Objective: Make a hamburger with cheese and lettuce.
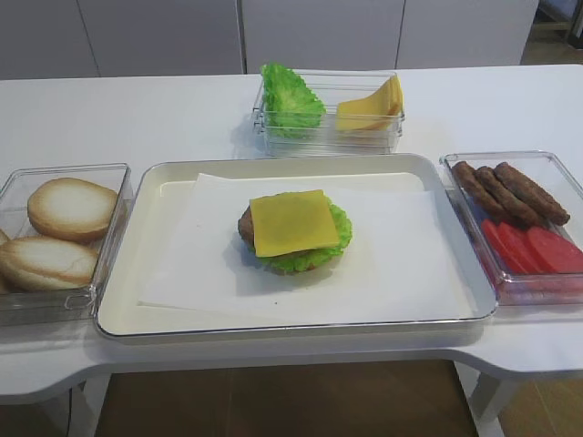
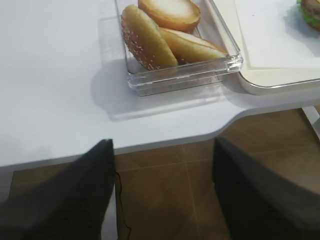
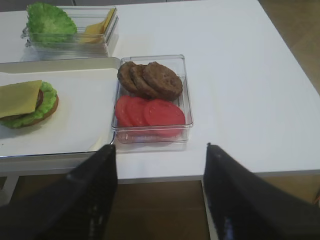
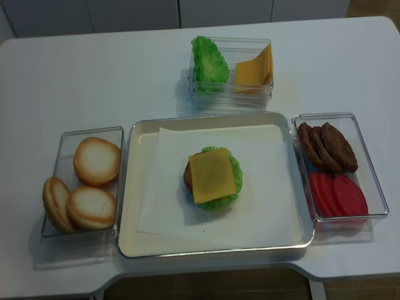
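in front of the bun box [image 2: 177, 45] hung the part-open left gripper [image 2: 162, 192], probably nearer its bun halves [image 2: 170, 30] than the open, empty right gripper [image 3: 160, 195].

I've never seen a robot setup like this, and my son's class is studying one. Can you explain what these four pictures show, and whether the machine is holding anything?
It is a two-armed robot at a white table. Two pictures look down from above; the other two come from cameras on the arms' wrists. The dark shapes at the bottom are the open left gripper and right gripper, both empty, off the table's front edge. On the tray sits the hamburger: bun base, lettuce, patty, and cheese on top. Clear boxes hold bun halves on the left, patties and tomato slices on the right, spare leaves and cheese slices behind.
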Motion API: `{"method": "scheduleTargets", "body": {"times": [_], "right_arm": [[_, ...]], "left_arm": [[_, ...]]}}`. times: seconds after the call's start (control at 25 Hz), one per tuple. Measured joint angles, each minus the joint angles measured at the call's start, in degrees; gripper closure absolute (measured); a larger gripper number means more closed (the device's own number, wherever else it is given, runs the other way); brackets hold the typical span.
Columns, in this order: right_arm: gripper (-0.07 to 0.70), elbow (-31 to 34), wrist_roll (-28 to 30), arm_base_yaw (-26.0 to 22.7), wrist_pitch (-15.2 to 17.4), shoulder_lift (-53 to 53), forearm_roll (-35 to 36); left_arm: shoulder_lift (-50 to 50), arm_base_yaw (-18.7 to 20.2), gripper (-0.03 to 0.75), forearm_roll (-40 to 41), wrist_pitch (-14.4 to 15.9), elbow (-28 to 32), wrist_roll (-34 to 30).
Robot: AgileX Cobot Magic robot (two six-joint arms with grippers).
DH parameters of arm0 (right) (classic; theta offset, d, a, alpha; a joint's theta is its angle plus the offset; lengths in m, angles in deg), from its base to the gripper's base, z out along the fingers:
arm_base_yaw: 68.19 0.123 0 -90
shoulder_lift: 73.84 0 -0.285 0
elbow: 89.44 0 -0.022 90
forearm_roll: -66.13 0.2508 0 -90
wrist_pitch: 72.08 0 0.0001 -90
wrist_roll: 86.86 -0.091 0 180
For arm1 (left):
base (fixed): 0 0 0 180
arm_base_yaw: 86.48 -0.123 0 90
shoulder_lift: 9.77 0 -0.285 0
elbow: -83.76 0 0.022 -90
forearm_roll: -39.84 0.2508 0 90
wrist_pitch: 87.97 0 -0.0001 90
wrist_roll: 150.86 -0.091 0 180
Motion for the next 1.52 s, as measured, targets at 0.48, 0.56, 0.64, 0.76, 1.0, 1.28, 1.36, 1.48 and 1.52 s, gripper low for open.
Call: {"method": "scheduleTargets", "body": {"times": [0.48,0.56,0.64,0.76,1.0,1.28,1.36,1.48,1.52], "right_arm": [[0.212,7.26,2.64,-0.09,0.12,-6.61,0.00],[0.212,8.61,3.35,-0.09,0.12,-6.61,0.11],[0.212,10.05,4.56,-0.09,0.12,-6.61,0.11],[0.212,12.30,6.02,-0.09,0.12,-6.61,-0.07],[0.212,16.82,6.33,-0.09,0.12,-6.61,-3.58],[0.212,17.95,6.46,-0.09,-2.64,-6.61,-3.72],[0.212,18.68,6.55,-0.09,-3.83,-6.61,-3.72],[0.212,19.37,6.55,-0.09,-5.78,-6.61,-3.72],[0.213,19.87,6.55,-0.09,-6.36,-6.61,-3.72]], "left_arm": [[0.00,0.00,0.257,0.00,0.00,0.00,0.00],[0.00,0.00,0.257,0.00,0.00,0.00,0.00],[0.00,0.00,0.257,0.00,0.00,0.00,0.00],[0.00,0.00,0.257,0.00,0.00,0.00,0.00],[0.00,0.00,0.257,0.00,0.00,0.00,0.00],[0.00,0.00,0.257,0.00,0.00,0.00,0.00],[0.00,0.00,0.257,0.00,0.00,0.00,0.00],[0.00,0.00,0.258,0.00,0.00,0.00,0.00],[0.00,0.00,0.258,0.00,0.00,0.00,0.00]]}}
